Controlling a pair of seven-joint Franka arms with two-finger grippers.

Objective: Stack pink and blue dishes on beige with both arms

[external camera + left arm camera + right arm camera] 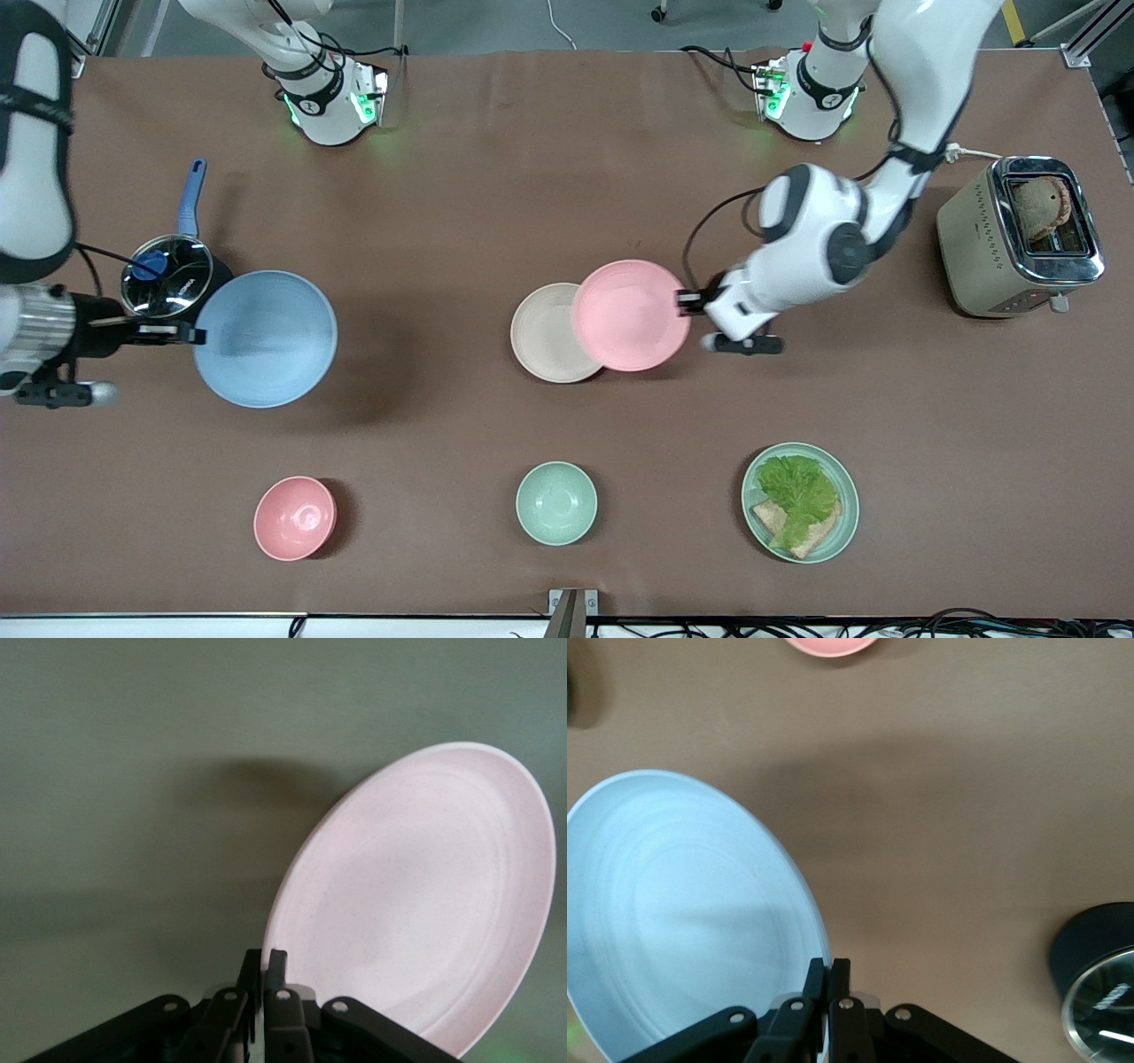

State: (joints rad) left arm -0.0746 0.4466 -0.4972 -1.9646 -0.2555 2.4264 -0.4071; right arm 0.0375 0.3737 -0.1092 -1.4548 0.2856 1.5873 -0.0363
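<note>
While neither dish is resting on the beige plate (542,332) yet, you are carrying both, so both placements are remaining. Your left pincer (688,301) is clamping the rim of the pink plate (631,315), holding it over the beige plate's edge toward the left arm's end of the counter (567,177), overlapping it only partly; the left pincer is pointing steeply down. Your right pincer (190,335) is gripping the rim of the blue plate (265,338), holding it above the counter near the right arm's end, beside the lidded pot (168,275) and well apart from the beige plate. That wrist is pointing steeply down.
</note>
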